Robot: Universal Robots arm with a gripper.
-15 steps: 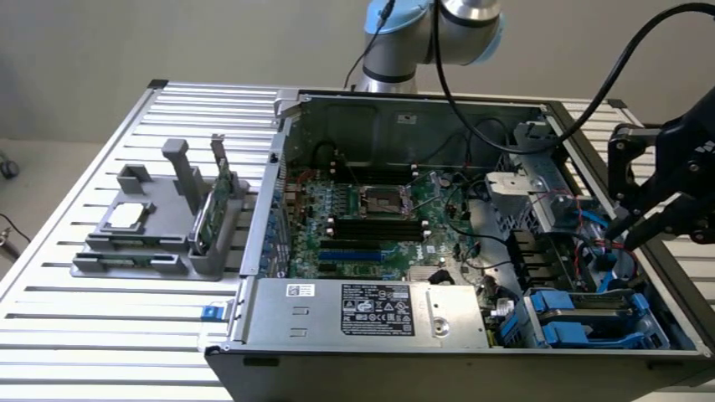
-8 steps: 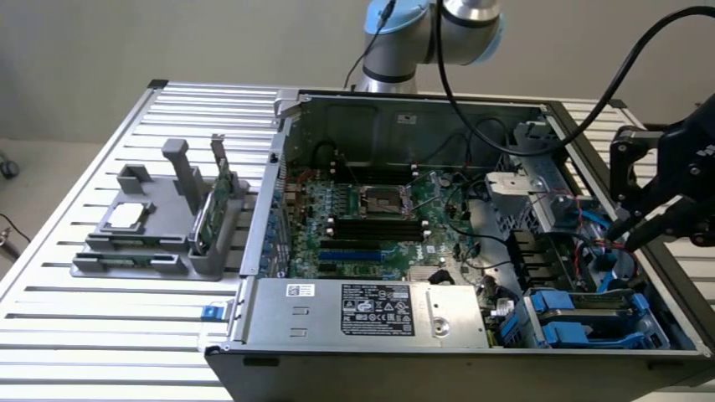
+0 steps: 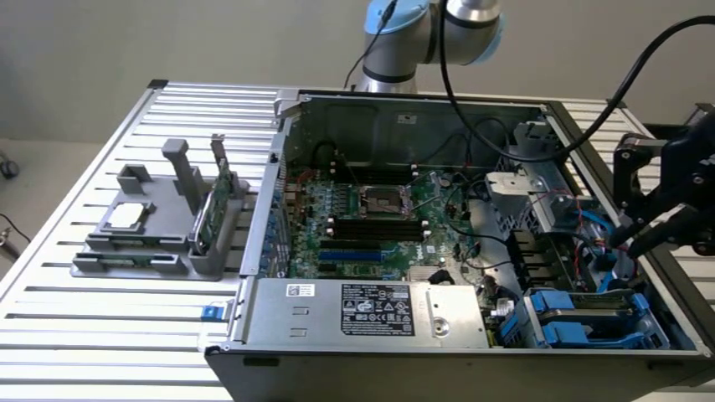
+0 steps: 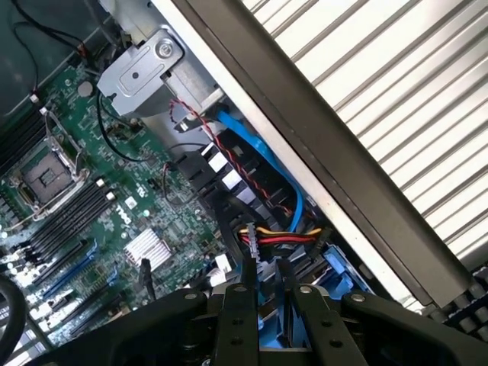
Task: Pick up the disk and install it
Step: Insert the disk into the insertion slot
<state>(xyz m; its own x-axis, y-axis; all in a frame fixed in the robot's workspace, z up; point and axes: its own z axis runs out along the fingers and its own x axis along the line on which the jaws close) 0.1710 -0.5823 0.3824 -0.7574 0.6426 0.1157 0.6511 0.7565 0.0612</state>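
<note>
1. Disk lies in the drive bay of the open computer case, in the case's near corner on the exterior view's right. Its blue carrier frame shows along its edges.
2. The pincer hangs above that same side of the case, over the side wall and higher than the bay, apart from the disk.
3. In the wrist view the pincer has its two fingers a narrow gap apart, with nothing clamped between them. Blue plastic and a red-and-yellow cable bundle lie inside the case below it.
4. The motherboard covers the case floor, with its empty processor socket near the middle.
5. A labelled grey power supply fills the near side of the case, beside the bay.
6. The case stands on a slatted metal table.
7. Beside the case, on the exterior view's left, a grey holder carries a small square chip and an upright green card.
</note>
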